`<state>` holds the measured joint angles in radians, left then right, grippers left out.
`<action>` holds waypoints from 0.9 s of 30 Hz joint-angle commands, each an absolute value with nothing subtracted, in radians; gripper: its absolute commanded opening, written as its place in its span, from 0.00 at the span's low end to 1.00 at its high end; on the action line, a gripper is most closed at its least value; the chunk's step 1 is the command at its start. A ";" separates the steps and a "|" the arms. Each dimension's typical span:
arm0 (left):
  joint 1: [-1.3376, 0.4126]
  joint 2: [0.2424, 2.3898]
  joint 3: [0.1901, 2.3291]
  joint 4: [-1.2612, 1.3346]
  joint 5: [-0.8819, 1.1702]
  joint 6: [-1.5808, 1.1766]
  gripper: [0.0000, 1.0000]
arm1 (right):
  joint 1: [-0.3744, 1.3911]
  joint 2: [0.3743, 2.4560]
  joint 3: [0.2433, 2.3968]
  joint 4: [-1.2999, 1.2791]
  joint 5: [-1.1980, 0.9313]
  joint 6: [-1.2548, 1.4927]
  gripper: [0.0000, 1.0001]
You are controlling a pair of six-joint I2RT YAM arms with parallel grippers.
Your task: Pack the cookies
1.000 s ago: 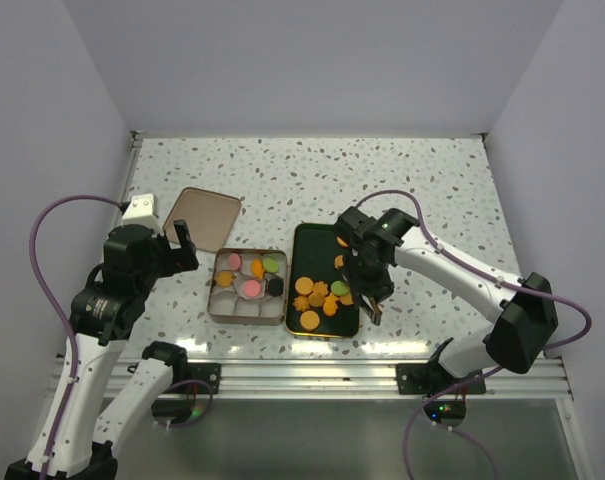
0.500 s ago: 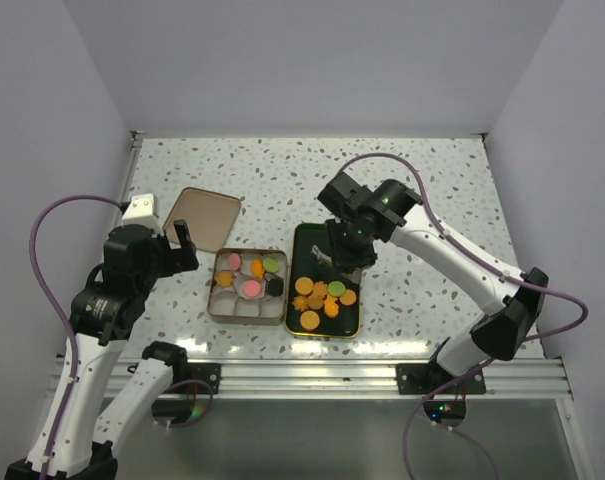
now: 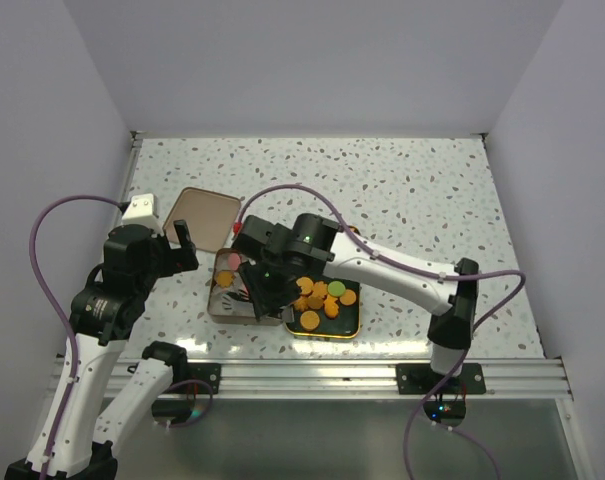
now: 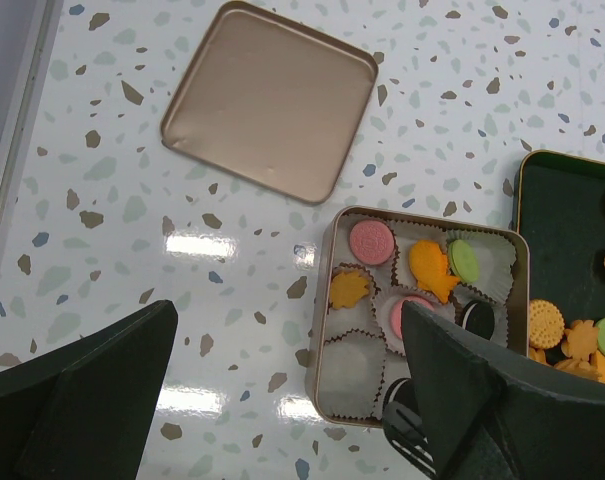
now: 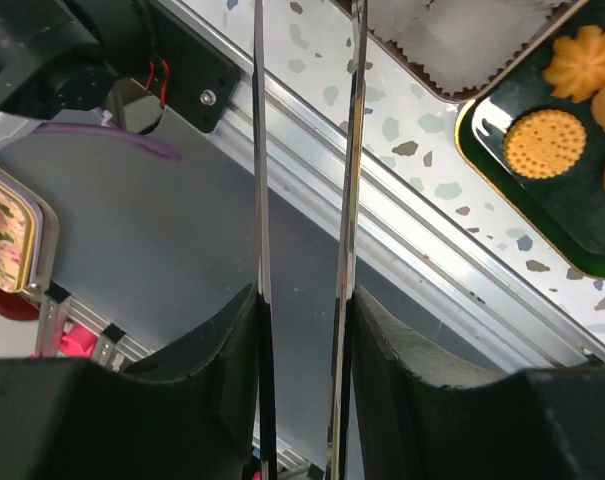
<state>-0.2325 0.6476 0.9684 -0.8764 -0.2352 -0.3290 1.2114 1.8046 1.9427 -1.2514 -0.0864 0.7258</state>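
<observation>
The tin [image 3: 219,310] holds white paper cups with pink, orange, green and dark cookies [image 4: 429,268]. More orange cookies [image 3: 322,298] and a green one lie in the dark green tray [image 3: 304,240] to its right. My right gripper [image 3: 265,295] hangs over the tin's front row. In the left wrist view its fingers [image 4: 412,435] grip a dark brown cookie [image 4: 396,396] on edge above a front cup. In the right wrist view the right gripper [image 5: 307,5] has narrow-set blades whose tips run off the top edge. My left gripper [image 3: 182,245] is open and empty left of the tin [image 4: 327,330].
The tin's lid [image 3: 204,215] lies upside down behind the tin, also in the left wrist view [image 4: 270,100]. A small white box [image 3: 140,208] sits on my left arm's wrist, as part of the arm. The metal rail [image 3: 302,375] runs along the table's front edge, just in front of tin and tray.
My right arm has swung left from the tray's right side, across the tray, to above the tin's front row. The left arm has not moved.
</observation>
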 commanded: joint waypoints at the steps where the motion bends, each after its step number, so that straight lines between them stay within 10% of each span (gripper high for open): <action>1: -0.241 0.644 0.968 -0.828 -0.233 -0.316 1.00 | 1.221 1.841 2.006 -1.200 -0.120 0.746 0.35; 27: -0.242 0.638 0.966 -0.827 -0.230 -0.313 1.00 | 1.235 1.994 2.105 -1.170 -0.055 0.726 0.47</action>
